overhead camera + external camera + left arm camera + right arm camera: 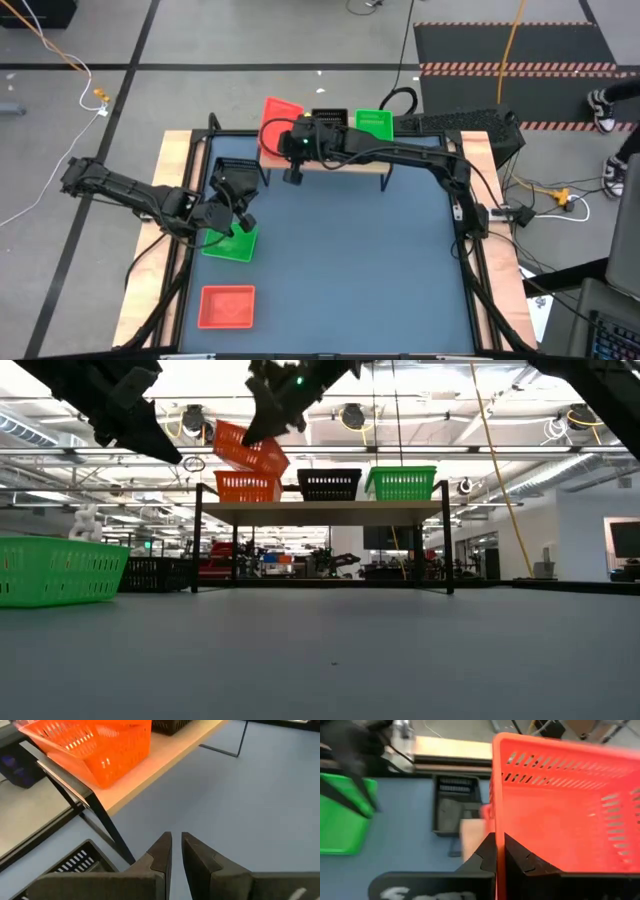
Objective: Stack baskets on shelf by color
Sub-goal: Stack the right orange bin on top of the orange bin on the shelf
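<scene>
The shelf [340,160] stands at the table's far edge. Its plank carries a red basket [247,487], a black basket [329,483] and a green basket [400,482], left to right. My right gripper [270,415] is shut on a second red basket [255,450], tilted above the one on the shelf. My left gripper [243,210] hovers slightly open and touching nothing over the table's left part, between a black basket [235,175] and a green basket [230,243], both resting on their bottoms. Another red basket [227,305] sits near the near-left corner. My right gripper [500,845] pinches the red basket's side wall at its rim [498,820], one finger inside the basket and one outside. The fingers come from above. The basket is lifted clear, tilted, just over the red basket on the shelf's left end [270,140].
The shelf's thin black legs [107,827] stand close to my left gripper [176,850]. The blue table top [360,260] lies bare in the middle and right. A person's shoes [605,105] show on the floor beyond the right edge, beside cables.
</scene>
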